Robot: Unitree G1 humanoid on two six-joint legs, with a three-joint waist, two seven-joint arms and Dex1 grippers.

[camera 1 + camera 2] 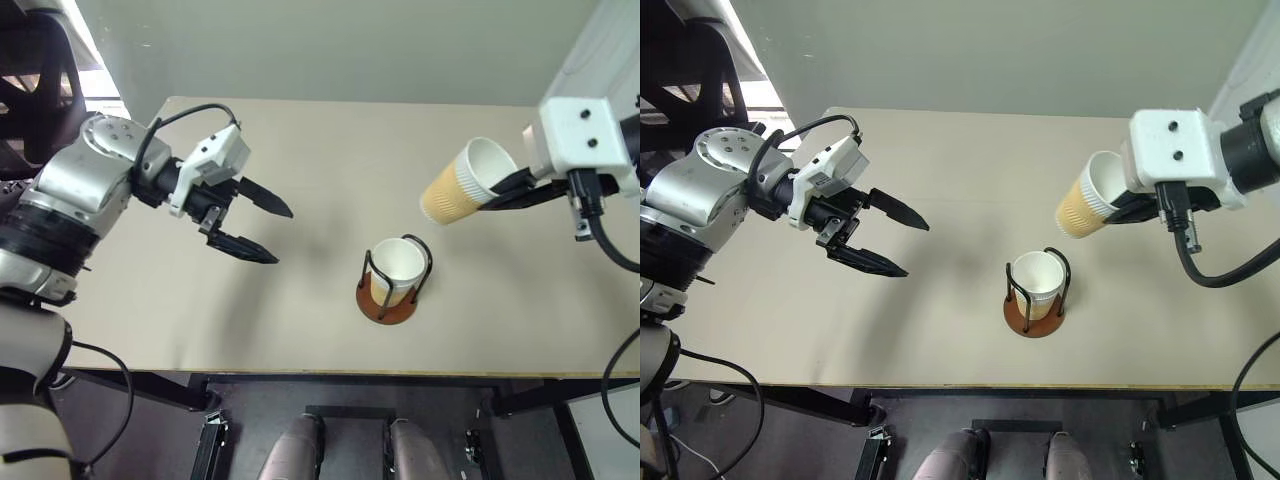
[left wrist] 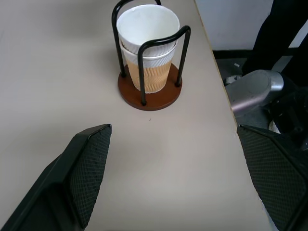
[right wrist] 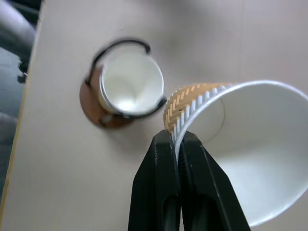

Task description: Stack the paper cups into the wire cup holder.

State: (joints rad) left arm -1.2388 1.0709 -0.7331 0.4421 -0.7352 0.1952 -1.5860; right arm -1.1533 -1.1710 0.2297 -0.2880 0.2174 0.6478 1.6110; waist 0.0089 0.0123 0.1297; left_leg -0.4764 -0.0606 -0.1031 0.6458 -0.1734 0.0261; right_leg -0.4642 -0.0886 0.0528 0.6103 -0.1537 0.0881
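Note:
The wire cup holder (image 1: 392, 300) stands on the table near its front edge, a brown disc with two black loops. Two nested paper cups (image 2: 147, 57) sit upright inside it. A third paper cup (image 1: 463, 183) hangs tilted in the air, up and to the right of the holder, its mouth facing right. My right gripper (image 3: 178, 141) is shut on that cup's rim, one finger inside and one outside. My left gripper (image 1: 262, 228) is open and empty, held above the table to the left of the holder.
The beige table (image 1: 300, 150) runs to a front edge (image 1: 300, 372) just below the holder. A pale wall (image 1: 350, 40) stands behind the table. A dark chair (image 1: 35, 80) sits off the table's far left corner.

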